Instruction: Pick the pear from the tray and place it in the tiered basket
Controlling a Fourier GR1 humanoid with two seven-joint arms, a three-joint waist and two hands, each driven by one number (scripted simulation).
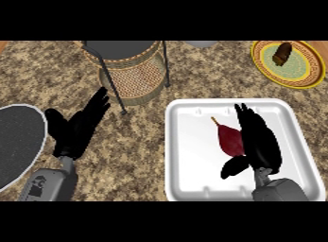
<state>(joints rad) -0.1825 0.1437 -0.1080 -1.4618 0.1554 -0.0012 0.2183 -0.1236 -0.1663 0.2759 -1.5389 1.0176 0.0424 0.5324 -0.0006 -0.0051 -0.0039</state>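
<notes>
— Where's your pear (229, 140)?
— On the white tray (292, 142), touching your right hand (258, 142), fingers straight, thumb spread beneath it.
— Left hand (79, 125)?
— Open, resting left, near the tiered basket (131, 71).

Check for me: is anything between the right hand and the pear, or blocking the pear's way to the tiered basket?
Nothing visible. The right hand lies right beside the pear on the white tray; only bare counter separates the tray from the tiered basket.

Right hand (258, 142) over tray (187, 118), seemingly touching dark-red pear (229, 140).
</notes>
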